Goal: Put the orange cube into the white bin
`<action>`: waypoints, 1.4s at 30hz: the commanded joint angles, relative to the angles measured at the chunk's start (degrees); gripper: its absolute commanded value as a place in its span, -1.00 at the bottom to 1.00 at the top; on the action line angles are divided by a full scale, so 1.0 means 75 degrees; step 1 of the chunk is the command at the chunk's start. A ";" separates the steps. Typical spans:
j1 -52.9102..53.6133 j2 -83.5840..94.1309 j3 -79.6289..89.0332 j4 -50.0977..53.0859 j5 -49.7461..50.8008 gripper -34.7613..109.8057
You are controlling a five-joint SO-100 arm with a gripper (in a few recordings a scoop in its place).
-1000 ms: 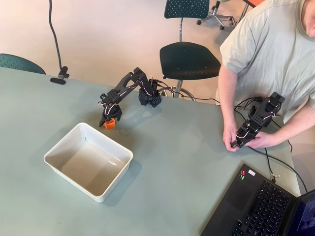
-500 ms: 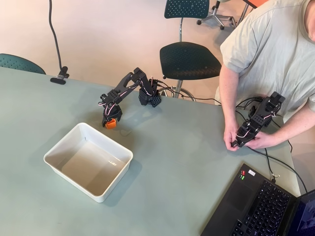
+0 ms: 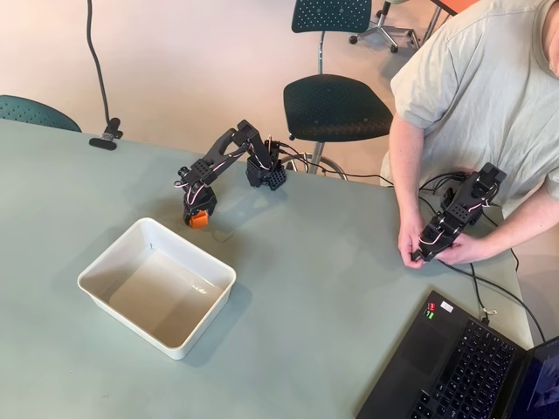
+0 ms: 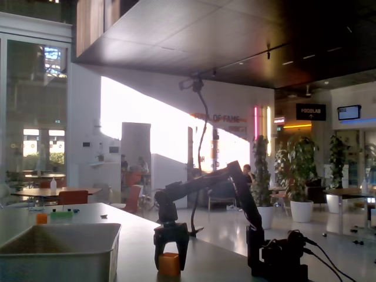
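The orange cube (image 3: 201, 220) (image 4: 169, 264) rests on the grey-green table, just beyond the far right corner of the white bin (image 3: 109, 251) (image 4: 59, 261). My black gripper (image 3: 198, 217) (image 4: 171, 268) points straight down over the cube. In the fixed view its two fingers stand at the cube's left and right sides, not shut on it. The cube's base sits at table level. The bin holds nothing.
The arm's base (image 3: 266, 173) stands at the table's far edge. A laptop (image 3: 463, 367) lies at the front right corner, with a person behind it. A chair (image 3: 336, 106) stands beyond the table, and a cable clamp (image 3: 105, 140) sits at the far left.
The gripper has stayed down over the cube and its fingers have narrowed around it. The cube has shifted slightly to the right in the overhead view.
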 commanded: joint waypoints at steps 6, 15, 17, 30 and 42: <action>0.0035 0.0187 -0.0164 -0.0059 -0.0070 0.06; -0.0012 0.0187 -0.0223 -0.0059 -0.0070 -0.15; -0.0023 0.0187 -0.0234 -0.0070 -0.0070 -0.19; 0.0059 0.0340 -0.0188 -0.0305 -0.0059 -0.20; 0.0891 0.1781 -0.0199 -0.0187 -0.0047 -0.20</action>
